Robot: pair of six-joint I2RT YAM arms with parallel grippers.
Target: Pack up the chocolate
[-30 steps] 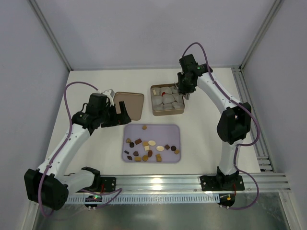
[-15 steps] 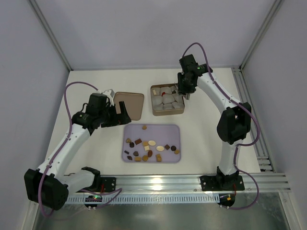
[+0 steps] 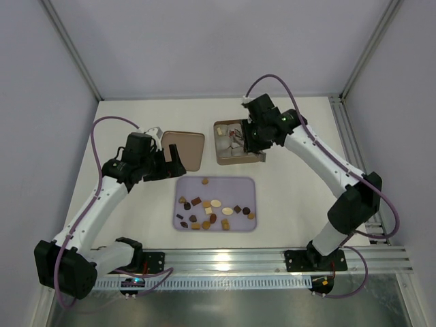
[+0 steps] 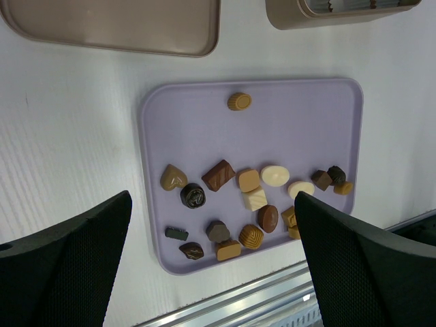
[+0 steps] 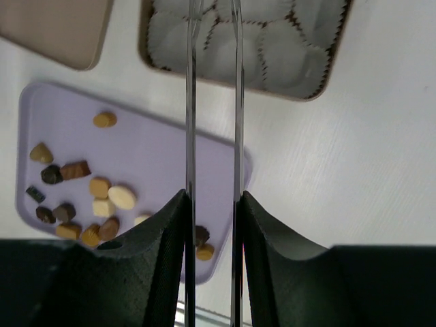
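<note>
Right pincer (image 5: 212,27), narrowly spread and empty, swung over the tin (image 3: 228,159), well apart from the chocolate (image 3: 216,203).

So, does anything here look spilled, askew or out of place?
Nothing stands out. The loose chocolates all lie on the lilac tray, none on the table; the tin and its lid sit flat beyond it.
</note>
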